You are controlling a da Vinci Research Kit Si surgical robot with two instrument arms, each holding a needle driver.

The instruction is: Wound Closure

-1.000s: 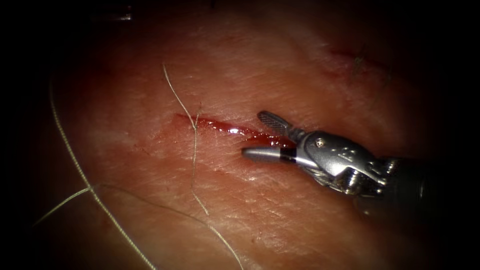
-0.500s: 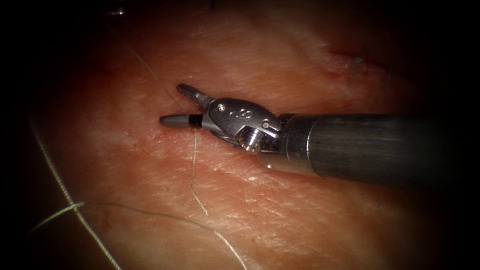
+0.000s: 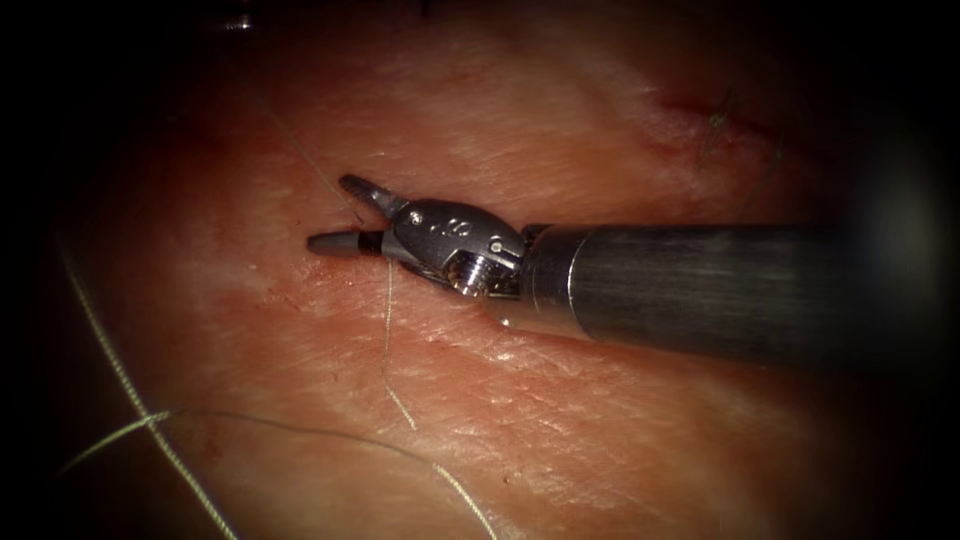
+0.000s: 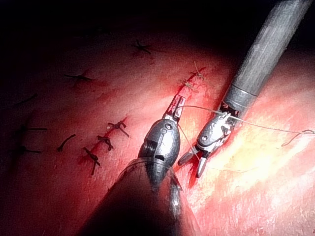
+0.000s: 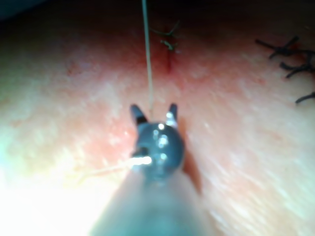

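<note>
The endoscope looked down from above and in front at the tissue (image 3: 560,440), close in, with the right tool (image 3: 340,215) reaching in from the picture's right over the cut. The left wrist camera looked along its own shaft from very near at the left tool (image 4: 176,105), with the right tool (image 4: 194,164) just beside it. The right wrist camera sat close behind the right tool (image 5: 153,112), facing along its shaft; all three shared the tissue around that tool and the thread (image 3: 388,345) near it.
</note>
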